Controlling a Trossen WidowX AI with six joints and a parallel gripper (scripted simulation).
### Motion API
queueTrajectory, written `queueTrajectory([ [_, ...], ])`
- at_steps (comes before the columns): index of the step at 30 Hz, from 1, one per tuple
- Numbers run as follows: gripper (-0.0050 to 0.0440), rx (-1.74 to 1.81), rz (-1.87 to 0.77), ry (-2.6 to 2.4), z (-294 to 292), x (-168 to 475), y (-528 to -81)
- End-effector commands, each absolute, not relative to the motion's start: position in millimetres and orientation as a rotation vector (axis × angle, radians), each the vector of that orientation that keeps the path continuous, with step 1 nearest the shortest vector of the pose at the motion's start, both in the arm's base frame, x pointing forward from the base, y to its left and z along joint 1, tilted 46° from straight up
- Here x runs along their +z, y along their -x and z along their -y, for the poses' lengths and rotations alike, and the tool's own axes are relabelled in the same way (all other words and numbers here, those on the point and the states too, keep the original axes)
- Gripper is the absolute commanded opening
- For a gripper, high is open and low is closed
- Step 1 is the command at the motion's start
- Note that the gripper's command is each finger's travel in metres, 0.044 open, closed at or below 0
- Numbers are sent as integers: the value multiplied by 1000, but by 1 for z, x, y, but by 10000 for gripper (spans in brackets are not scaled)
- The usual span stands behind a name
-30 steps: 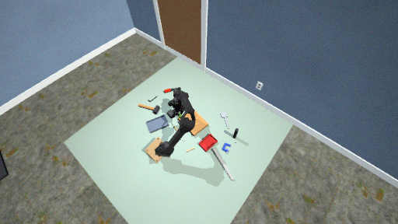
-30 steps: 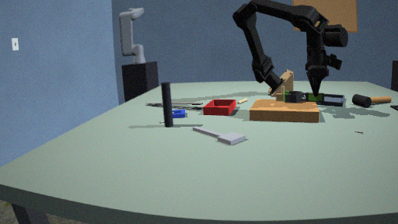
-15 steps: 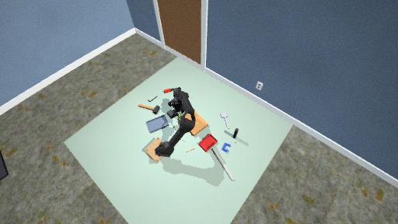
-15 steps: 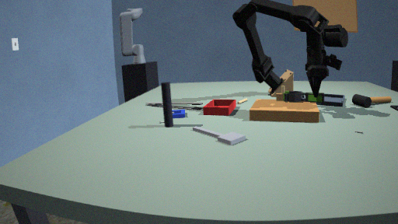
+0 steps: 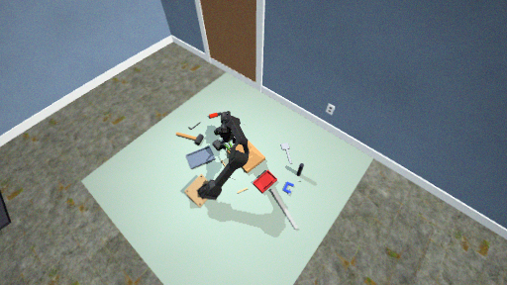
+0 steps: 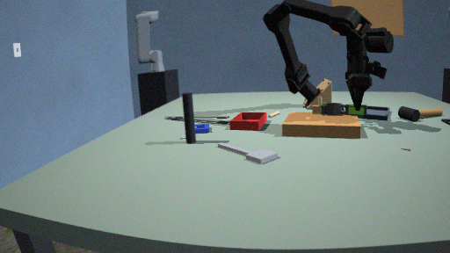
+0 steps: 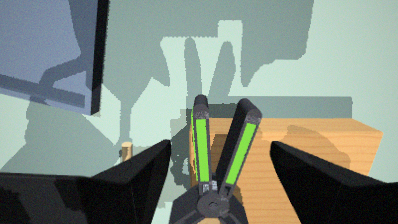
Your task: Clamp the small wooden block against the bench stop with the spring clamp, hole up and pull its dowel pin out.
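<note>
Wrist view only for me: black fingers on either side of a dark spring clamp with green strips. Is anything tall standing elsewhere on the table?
Observer: Yes, a black upright cylinder stands away from the arm.

Operator: Oh! And what's near that blue-grey shallow tray at my upper left?

Observer: A hammer with a wooden handle and black head lies beside it.

Operator: How does the machine reach down here?

Observer: Its black jointed arm rises from the base, arches over, and comes down with the fingers pointing at the table.
</note>
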State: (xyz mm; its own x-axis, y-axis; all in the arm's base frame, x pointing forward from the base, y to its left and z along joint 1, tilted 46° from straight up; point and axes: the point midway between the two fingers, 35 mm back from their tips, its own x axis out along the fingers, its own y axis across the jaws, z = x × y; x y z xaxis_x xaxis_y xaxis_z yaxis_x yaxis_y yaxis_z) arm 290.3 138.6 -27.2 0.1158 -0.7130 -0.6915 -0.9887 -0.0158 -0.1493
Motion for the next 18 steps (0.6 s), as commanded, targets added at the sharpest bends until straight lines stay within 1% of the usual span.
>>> queueTrajectory([
  [1, 360, 579, -1657, 1784, -139, -27, -290],
  [3, 380, 579, -1657, 1784, -139, -27, -290],
  [5, 380, 579, -1657, 1784, -139, -27, -290],
  [8, 405, 579, -1657, 1784, -139, -27, -290],
  [11, 405, 579, -1657, 1784, -139, -27, -290],
  [15, 440, 579, -1657, 1784, -139, -27, -290],
  [18, 440, 580, -1657, 1784, -139, -27, -290],
])
